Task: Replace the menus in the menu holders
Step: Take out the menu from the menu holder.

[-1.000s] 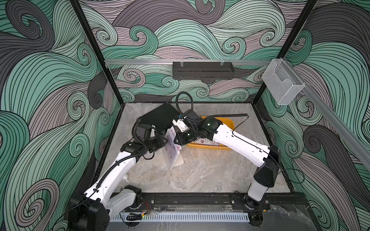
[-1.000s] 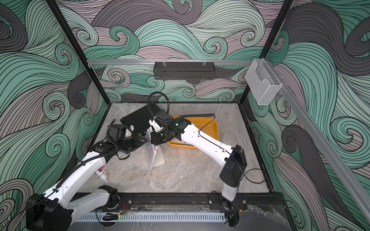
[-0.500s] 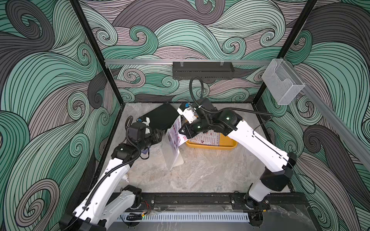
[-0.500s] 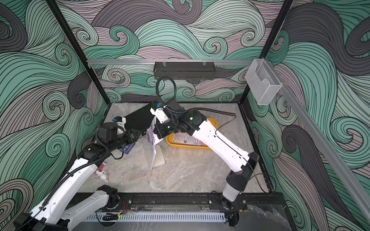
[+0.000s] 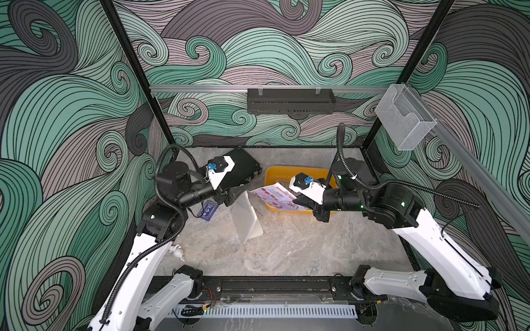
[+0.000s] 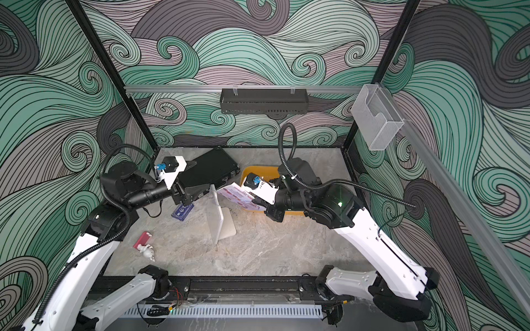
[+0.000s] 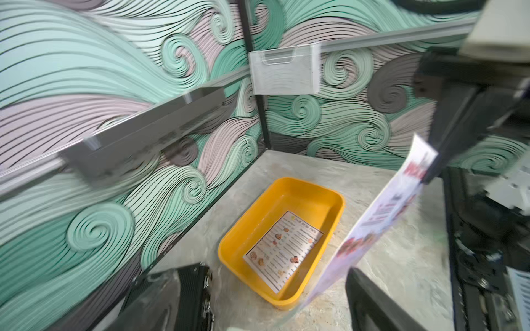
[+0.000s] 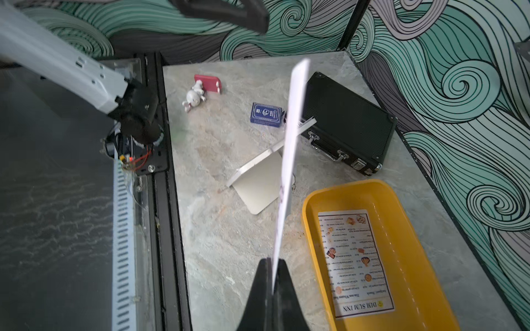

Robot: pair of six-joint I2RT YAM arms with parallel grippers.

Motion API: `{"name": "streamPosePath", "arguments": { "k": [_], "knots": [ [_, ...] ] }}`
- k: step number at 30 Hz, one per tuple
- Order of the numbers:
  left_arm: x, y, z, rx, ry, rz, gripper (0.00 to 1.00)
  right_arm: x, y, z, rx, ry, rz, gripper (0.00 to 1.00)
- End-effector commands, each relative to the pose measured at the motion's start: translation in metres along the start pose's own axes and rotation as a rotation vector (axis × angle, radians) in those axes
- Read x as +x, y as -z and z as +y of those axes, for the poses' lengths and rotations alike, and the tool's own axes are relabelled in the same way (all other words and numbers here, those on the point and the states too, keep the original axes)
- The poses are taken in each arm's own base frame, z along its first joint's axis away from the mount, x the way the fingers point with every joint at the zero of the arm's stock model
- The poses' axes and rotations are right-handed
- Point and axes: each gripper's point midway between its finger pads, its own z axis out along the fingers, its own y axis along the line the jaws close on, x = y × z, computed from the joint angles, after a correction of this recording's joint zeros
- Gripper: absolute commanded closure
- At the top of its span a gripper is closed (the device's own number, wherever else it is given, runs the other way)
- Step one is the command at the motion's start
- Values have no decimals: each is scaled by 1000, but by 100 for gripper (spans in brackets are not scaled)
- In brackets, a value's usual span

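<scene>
In both top views the right arm rises from the lower right, bends at a high elbow and runs level leftward over the yellow tray (image 5: 284,170). The right gripper (image 8: 271,262) is pinched tight on the pinkish menu (image 5: 272,195), which hangs in the air just right of the menu holder (image 5: 246,223) at centre. The left arm climbs from the lower left, its forearm level and pointing right. The left gripper (image 5: 236,195) stands wide by the holder's top edge, gripping nothing. The DIM SUM INN menu (image 8: 355,263) lies flat in the tray.
</scene>
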Motion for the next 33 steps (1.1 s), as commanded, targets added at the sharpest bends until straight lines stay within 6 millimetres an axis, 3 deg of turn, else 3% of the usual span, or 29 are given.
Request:
{"name": "streamPosePath", "arguments": {
  "k": [1, 4, 8, 10, 14, 16, 19, 22, 25, 29, 30, 31, 33],
  "knots": [
    [-16, 0, -50, 348, -37, -85, 6, -8, 8, -1, 20, 126, -44, 100],
    [-23, -6, -60, 441, 38, -108, 5, -10, 11, 2, 9, 123, -59, 100],
    [-18, -19, -69, 498, 80, -67, 12, -13, 12, 5, -7, 125, -74, 100],
    [-21, -20, -77, 562, 111, -71, 22, -15, 13, 3, 0, 115, -73, 100],
    [-14, -27, -78, 561, 128, -22, 60, -18, 13, 5, -16, 99, -84, 100],
    [-8, -30, -80, 563, 128, 0, 58, -19, 14, 6, -21, 92, -88, 100],
    [-4, -30, -86, 584, 136, 18, 41, -21, 13, 5, -20, 84, -89, 100],
    [-1, -31, -90, 598, 138, 25, 40, -22, 12, 4, -25, 77, -90, 100],
    [1, -35, -90, 600, 139, 35, 58, -24, 11, 5, -33, 69, -93, 100],
    [2, -39, -89, 600, 128, 39, 100, -22, 10, 2, -17, 56, -82, 100],
    [2, -40, -88, 587, 120, 41, 100, -21, 10, -2, 7, 41, -73, 96],
    [3, -41, -87, 576, 112, 42, 100, -19, 11, -8, 40, 25, -68, 80],
    [6, -47, -80, 520, 107, 45, 100, -12, 16, -23, 145, -23, -45, 28]
  ]
}}
